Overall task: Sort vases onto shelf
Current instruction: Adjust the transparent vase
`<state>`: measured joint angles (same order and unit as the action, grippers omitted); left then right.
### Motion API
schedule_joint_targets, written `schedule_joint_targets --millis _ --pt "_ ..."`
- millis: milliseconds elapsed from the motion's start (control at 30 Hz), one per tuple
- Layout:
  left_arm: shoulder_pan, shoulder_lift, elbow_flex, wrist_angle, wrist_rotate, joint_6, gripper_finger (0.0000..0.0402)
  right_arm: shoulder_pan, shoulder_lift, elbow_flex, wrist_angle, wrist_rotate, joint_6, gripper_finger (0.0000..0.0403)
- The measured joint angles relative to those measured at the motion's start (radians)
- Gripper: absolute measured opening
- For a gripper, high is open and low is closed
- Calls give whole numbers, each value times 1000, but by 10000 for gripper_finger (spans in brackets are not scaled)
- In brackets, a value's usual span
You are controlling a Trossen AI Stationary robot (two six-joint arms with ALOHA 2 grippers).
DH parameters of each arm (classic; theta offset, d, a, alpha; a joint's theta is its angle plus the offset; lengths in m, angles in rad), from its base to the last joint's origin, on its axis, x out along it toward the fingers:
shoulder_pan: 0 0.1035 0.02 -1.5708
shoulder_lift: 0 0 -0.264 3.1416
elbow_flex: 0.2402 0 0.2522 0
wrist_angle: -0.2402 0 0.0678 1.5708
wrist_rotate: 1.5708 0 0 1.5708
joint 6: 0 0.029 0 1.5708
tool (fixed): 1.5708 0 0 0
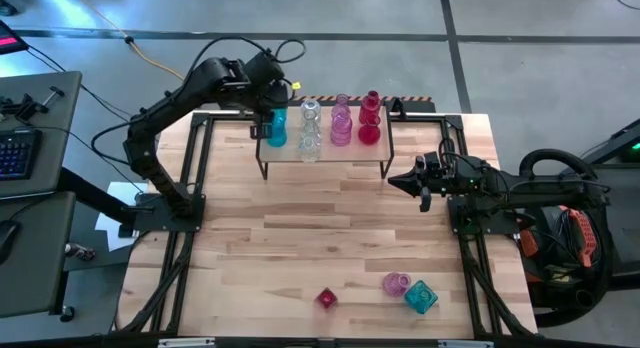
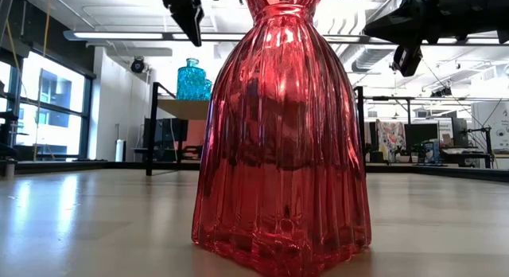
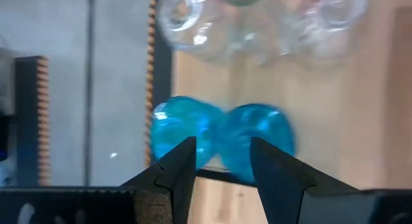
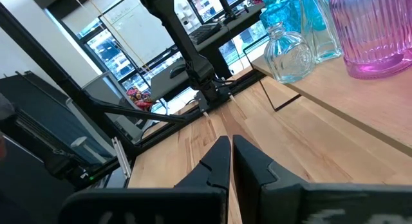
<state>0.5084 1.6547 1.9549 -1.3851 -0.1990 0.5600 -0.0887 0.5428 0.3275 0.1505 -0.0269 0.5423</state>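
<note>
upper centre in the high view, the left end effector (image 1: 268,116), fingers spread above the teal-blue glass vases (image 1: 277,128) on the wood-topped shelf (image 1: 330,153), should rise straight up, avoiding neighbours.

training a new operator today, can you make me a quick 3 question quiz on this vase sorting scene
1. True or false: the right gripper is holding a vase.
2. How many vases lie on the table near its front edge, off the shelf? A) one B) three C) five
3. Fill in: the left gripper hangs open over the ____ vases at the shelf's left end.

Key:
1. False; it is shut on nothing, beside the shelf's right end.
2. B: a red vase, a pink vase and a teal vase.
3. blue
</note>
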Motion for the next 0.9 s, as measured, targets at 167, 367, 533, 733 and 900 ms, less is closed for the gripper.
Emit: schedule_joint_targets --millis 167,367,533,733,900 --pt "-39 0 0 -19 109 -115 135 0 0 0 0 0 0 1" --pt "-90 -6 0 -32 240 -210 135 0 0 0 0 0 0 1" --pt "-125 -21 0 6 300 -274 135 0 0 0 0 0 0 1" --pt "-147 -21 0 24 300 -354 135 0 0 0 0 0 0 1" --pt "-158 -20 0 31 291 -431 136 0 0 0 0 0 0 1"
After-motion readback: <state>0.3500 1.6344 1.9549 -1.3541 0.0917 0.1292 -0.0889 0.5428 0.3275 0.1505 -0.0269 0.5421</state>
